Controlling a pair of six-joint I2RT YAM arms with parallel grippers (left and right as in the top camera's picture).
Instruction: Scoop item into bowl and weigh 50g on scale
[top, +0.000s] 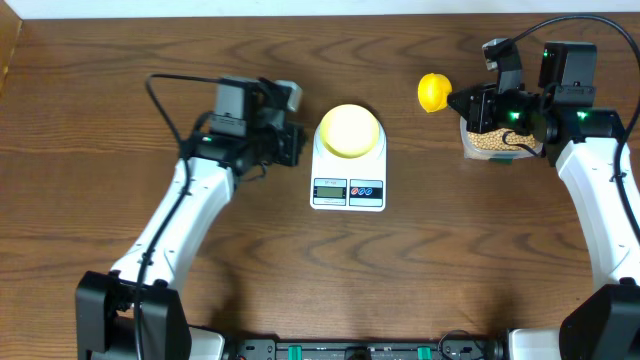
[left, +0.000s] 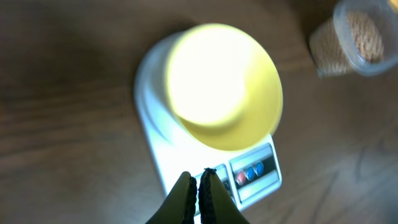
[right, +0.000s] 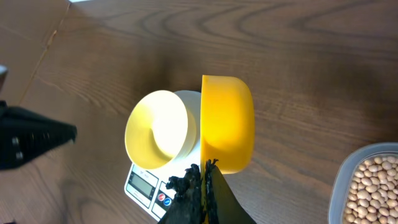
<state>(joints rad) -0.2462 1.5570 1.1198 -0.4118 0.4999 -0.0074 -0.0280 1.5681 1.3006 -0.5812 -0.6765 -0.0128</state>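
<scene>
The pale yellow bowl (top: 349, 130) sits on the white scale (top: 347, 186); both also show in the left wrist view, bowl (left: 221, 84) and scale (left: 252, 174), and in the right wrist view, bowl (right: 158, 137) and scale (right: 149, 185). I cannot see any beans in the bowl. The beans (top: 494, 140) fill a clear container (right: 364, 186) at the right. My right gripper (right: 204, 171) is shut on the handle of a yellow scoop (right: 227, 123) (top: 434, 92), held in the air left of the container. My left gripper (left: 198, 180) is shut and empty, just left of the scale.
The brown wooden table (top: 430, 270) carries only the scale and the bean container (left: 357, 37). A pale strip runs along the table's far edge (top: 300, 8). Both arms reach in from the front corners.
</scene>
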